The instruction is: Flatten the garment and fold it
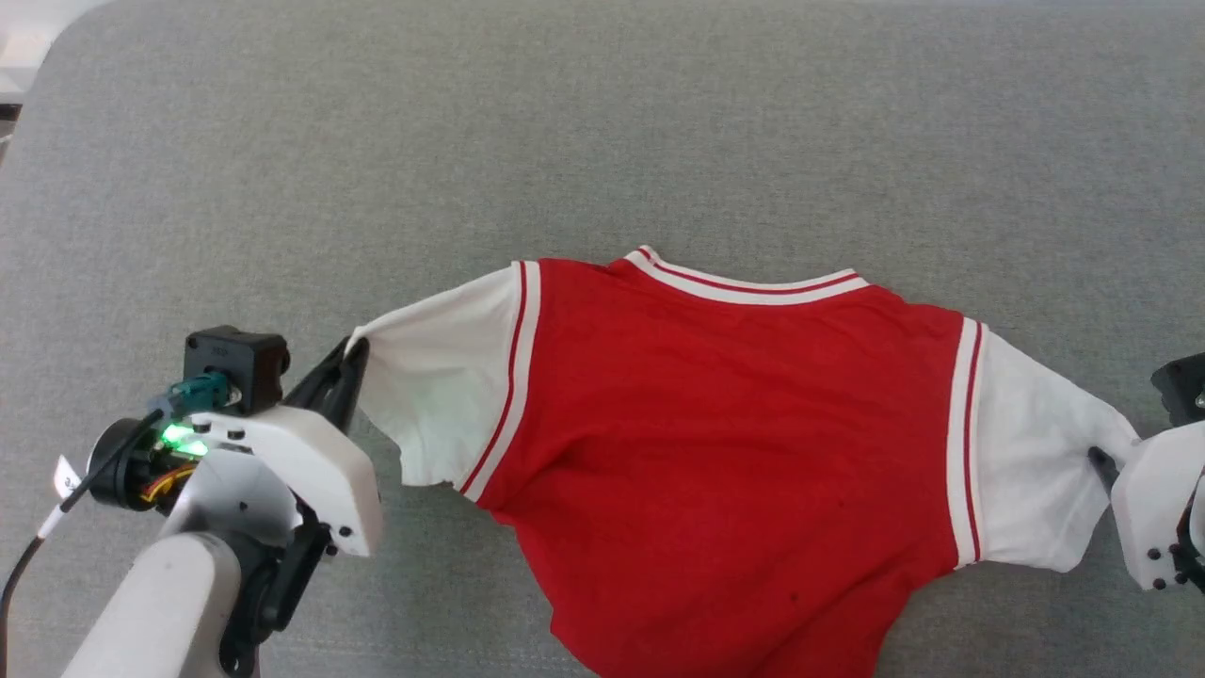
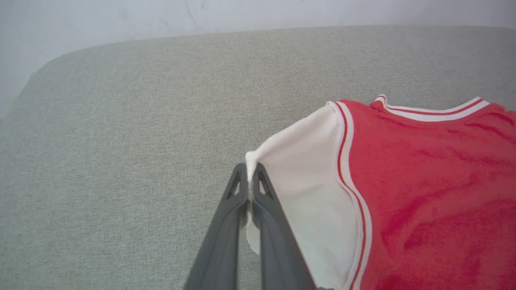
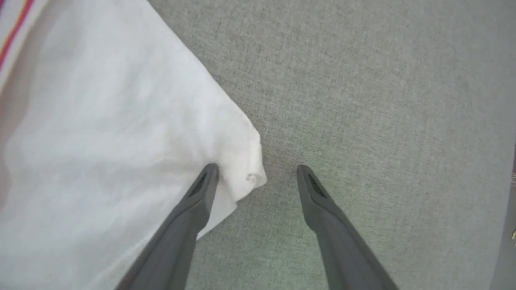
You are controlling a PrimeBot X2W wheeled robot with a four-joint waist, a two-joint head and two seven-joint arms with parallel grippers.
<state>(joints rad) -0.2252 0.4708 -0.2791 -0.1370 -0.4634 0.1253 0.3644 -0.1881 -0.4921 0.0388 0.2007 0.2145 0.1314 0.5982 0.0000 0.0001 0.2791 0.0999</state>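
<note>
On the grey padded surface [image 1: 602, 141], the garment [image 1: 725, 424] lies spread with its collar [image 1: 744, 282] on the side away from the robot and its red body running back toward the robot. Left of the collar, the white left sleeve [image 1: 442, 377] is drawn out to a point. The left gripper [image 2: 250, 173] is clamped on that tip, its two fingers pressed together with the cloth pinched between them. Right of the collar, the right sleeve [image 1: 1036, 471] reaches out the same way, and the right gripper [image 3: 258, 169] sits at its end with jaws wide apart. One finger touches the white cloth, the other is over bare grey, and the cuff corner pokes into the gap between them. It grips nothing yet. The sleeve-to-sleeve line below the collar is the long axis here, running straight between the two claws. I judge the coming move turns on the right gripper closing on that corner, so both arms can pull outward from the collar and flatten the body.
</note>
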